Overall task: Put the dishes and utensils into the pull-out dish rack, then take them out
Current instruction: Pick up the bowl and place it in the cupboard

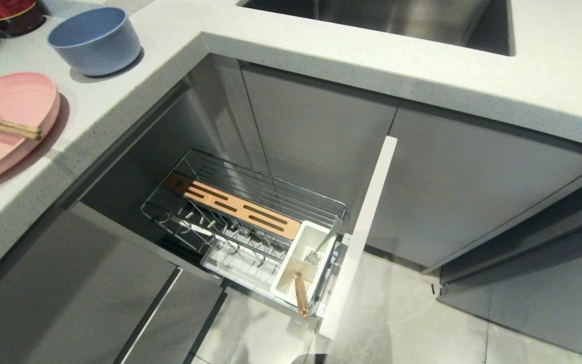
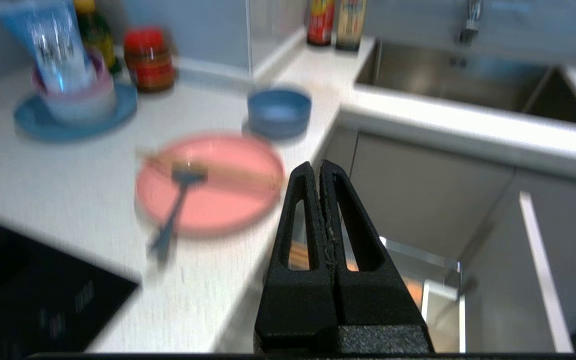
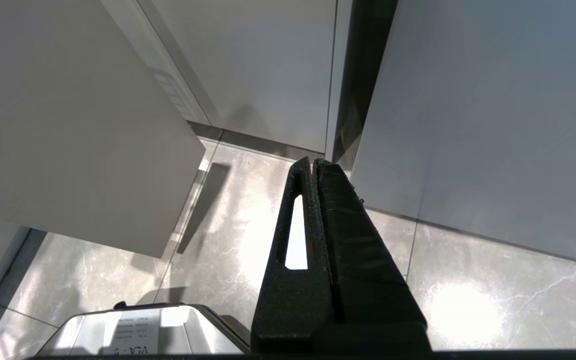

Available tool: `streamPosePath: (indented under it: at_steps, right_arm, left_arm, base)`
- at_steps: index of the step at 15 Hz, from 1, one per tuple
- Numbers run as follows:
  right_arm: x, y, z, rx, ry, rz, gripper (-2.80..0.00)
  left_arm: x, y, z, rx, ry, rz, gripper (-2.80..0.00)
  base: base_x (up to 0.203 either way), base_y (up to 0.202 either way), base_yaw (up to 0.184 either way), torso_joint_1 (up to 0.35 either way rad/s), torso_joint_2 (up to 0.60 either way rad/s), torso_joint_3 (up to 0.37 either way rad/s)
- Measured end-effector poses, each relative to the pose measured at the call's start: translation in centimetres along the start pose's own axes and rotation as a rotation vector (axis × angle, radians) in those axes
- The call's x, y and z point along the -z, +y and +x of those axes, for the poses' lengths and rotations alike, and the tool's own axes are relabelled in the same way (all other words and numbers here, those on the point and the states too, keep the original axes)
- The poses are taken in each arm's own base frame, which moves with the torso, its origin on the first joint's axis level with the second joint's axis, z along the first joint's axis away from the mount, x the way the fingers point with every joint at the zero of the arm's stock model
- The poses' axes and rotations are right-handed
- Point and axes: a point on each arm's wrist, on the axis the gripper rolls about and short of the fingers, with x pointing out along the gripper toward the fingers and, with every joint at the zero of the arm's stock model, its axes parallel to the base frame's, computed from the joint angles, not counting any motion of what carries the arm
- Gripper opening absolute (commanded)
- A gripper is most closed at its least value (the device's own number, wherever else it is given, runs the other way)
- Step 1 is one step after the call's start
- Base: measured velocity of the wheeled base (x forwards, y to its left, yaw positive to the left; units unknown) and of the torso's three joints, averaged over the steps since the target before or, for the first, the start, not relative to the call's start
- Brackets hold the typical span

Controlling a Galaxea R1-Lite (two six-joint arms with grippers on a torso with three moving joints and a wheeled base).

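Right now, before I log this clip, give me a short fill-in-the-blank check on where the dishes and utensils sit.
1. The chopsticks on the counter lie across the pink ____.
2. The blue bowl stands on the ____, not in the rack.
3. A second pair of chopsticks sticks out of the white ____ box in the rack.
4. The left tool is ____ and holds nothing.

Missing words: plate; counter; cutlery; shut
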Motion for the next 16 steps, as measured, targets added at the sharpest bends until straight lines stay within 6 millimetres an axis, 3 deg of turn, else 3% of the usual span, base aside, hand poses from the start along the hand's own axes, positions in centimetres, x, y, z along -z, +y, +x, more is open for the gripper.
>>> streamPosePath:
  at_steps: [3,5,8,11,14,16]
  right_arm:
    - [0.0,0.0,0.0,0.000,0.000,0.000,-2.80]
    - [0.0,0.0,0.0,0.000,0.000,0.000,-2.80]
    - [0.0,0.0,0.0,0.000,0.000,0.000,-2.80]
    - [0.0,0.0,0.0,0.000,0.000,0.000,-2.80]
    - [0.0,0.0,0.0,0.000,0.000,0.000,-2.80]
    - [0.0,0.0,0.0,0.000,0.000,0.000,-2.80]
  left_arm:
    - [-4.1,0.4,6.3,0.007,0.025,-0.004,-2.80]
    - [-5.0,0.6,11.3,0.016,0.048,-0.010,-2.80]
    - [-3.1,0.6,19.3,0.013,0.151,-0.052,-2.80]
    - [-0.1,0.4,25.4,0.003,0.251,-0.079,-2.80]
    - [3.1,0.1,29.8,0.004,0.349,-0.082,-2.80]
    - [4.7,-0.1,31.7,0.008,0.391,-0.085,-2.80]
  base:
    - [0.000,0.000,0.000,0.000,0.00,0.000]
    - [0.000,0.000,0.000,0.000,0.00,0.000]
    - [0.000,0.000,0.000,0.000,0.00,0.000]
    - [0.000,0.000,0.000,0.000,0.00,0.000]
    - [0.000,0.000,0.000,0.000,0.00,0.000]
    - [0.000,0.000,0.000,0.000,0.00,0.000]
